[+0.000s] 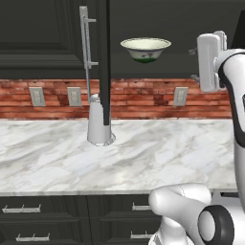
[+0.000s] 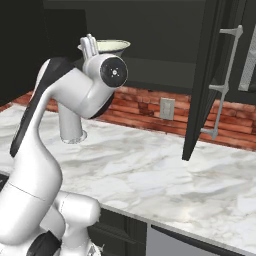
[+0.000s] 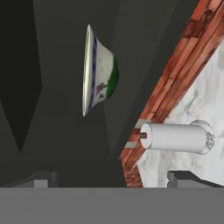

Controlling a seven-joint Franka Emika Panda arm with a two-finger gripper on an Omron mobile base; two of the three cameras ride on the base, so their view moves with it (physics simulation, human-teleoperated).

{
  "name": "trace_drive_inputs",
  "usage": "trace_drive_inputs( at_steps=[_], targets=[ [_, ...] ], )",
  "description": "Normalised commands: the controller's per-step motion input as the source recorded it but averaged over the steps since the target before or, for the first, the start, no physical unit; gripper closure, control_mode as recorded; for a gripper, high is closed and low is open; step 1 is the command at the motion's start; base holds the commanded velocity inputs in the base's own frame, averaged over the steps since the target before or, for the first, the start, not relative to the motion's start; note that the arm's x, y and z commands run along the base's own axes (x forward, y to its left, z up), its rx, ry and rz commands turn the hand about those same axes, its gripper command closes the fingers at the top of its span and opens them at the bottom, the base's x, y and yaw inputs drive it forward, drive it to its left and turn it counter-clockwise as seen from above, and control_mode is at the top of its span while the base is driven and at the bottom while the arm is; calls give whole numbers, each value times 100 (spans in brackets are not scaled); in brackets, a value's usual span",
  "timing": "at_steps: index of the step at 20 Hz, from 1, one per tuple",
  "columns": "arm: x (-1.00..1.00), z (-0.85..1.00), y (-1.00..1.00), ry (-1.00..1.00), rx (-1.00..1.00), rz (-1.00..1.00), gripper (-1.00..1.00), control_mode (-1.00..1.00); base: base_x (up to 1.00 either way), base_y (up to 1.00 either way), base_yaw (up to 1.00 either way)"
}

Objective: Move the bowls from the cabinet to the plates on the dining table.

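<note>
From the right, the arm [image 2: 75,95] covers most of the bowl [image 2: 114,46], only its rim showing. The open door [image 1: 105,62] hides part of the white canister [image 1: 98,125]. Cabinet [image 1: 43,33] top cut off.

Kitchen, marble counter [image 1: 143,158], brick backsplash [image 1: 139,98], black wall cabinet [image 1: 43,33]

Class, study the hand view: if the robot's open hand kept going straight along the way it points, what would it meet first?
Probably the dark inside of the cabinet, passing just below the cream bowl. The hand aims under the bowl, though depth is hard to judge.
</note>
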Motion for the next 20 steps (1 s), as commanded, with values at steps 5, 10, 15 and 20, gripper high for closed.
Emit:
trace_drive_inputs(
  at_steps=[5,10,15,20],
  targets=[
    [30,13,3,2,1,1,-100,-100,0,0,0],
    [24,11,1,6,-5,0,-100,-100,0,0,0],
    [33,5,0,6,-3,0,-100,-100,0,0,0],
    [30,-7,-6,1,4,0,-100,-100,0,0,0]
  ],
)
